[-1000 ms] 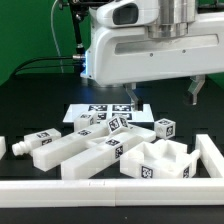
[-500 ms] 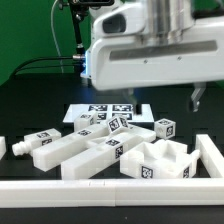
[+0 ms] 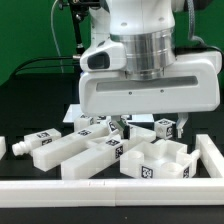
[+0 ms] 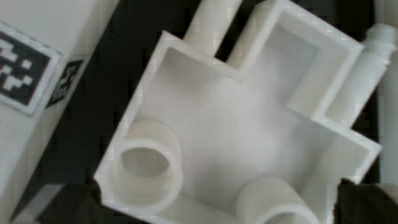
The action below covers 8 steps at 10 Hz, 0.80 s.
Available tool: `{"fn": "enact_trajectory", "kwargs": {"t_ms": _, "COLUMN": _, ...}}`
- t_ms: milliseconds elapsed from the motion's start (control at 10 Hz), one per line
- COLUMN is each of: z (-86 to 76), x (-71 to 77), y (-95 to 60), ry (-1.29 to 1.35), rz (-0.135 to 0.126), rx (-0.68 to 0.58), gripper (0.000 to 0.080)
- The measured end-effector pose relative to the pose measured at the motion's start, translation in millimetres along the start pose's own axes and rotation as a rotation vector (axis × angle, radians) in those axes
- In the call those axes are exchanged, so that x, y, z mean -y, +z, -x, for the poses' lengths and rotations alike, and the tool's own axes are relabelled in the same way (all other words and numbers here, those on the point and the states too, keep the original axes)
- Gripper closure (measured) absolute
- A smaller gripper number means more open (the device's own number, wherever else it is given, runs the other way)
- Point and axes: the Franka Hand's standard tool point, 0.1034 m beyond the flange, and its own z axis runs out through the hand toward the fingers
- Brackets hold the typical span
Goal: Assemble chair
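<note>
Arm (image 3: 150,70) came forward and down toward the bench (image 3: 30,108) | my tool (image 3: 152,125) wide, empty | seat frame (image 4: 249,125) lies right beneath it, open side up

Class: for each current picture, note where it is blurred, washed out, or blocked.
Exterior view: the white arm fills the upper middle and right of the frame and hides part of the marker board; the chair parts in front look sharp. Wrist view: the close white chair part is soft and pale; the tag beside it is blurred.
</note>
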Motion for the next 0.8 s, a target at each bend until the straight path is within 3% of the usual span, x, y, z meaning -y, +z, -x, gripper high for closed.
{"fn": "enact_trajectory", "kwargs": {"t_ms": 400, "z": 4.7, "x": -6.5, "y": 16.5, "ry": -0.015, "rz": 0.004, "rx": -0.009, "gripper": 0.0150}}
{"fn": "enact_trajectory", "kwargs": {"t_ms": 800, "z": 5.6, "x": -12.0, "y": 22.6, "ry": -0.031, "rz": 0.009, "rx": -0.005, "gripper": 0.0150}}
